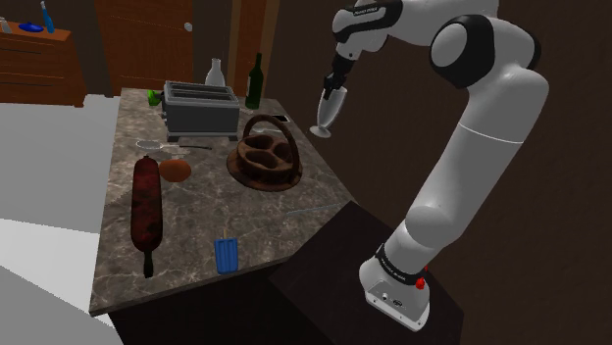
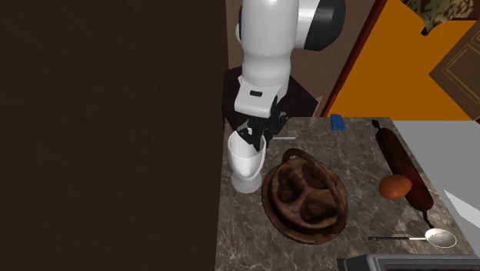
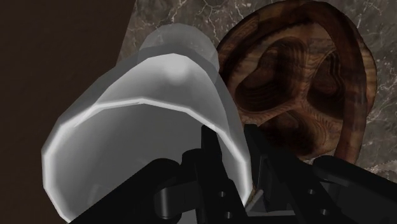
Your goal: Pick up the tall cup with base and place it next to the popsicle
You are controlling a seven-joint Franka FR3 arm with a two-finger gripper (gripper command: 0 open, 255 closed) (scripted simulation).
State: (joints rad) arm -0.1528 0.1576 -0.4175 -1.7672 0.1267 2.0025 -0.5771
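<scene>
The tall, pale translucent cup with a base (image 1: 328,110) hangs a little tilted at the counter's far right edge in the shoulder view. My gripper (image 1: 336,84) is shut on its rim from above. In the second exterior view the cup (image 2: 246,165) sits under the gripper (image 2: 255,138), just left of the wooden basket (image 2: 304,194). The wrist view looks into the cup (image 3: 140,121), with the gripper (image 3: 232,143) pinching its wall, one finger inside and one outside. The blue popsicle (image 1: 227,254) lies flat near the counter's front edge, far from the cup; it also shows as a popsicle (image 2: 337,122) near the stand.
On the marble counter (image 1: 284,221) stand a wooden handled basket (image 1: 265,152), a toaster (image 1: 201,108), a dark bottle (image 1: 255,81) and a white vase (image 1: 216,73). A long dark rolling pin, a round brown thing (image 1: 176,171) and a spoon (image 2: 431,238) lie on the shoulder view's left.
</scene>
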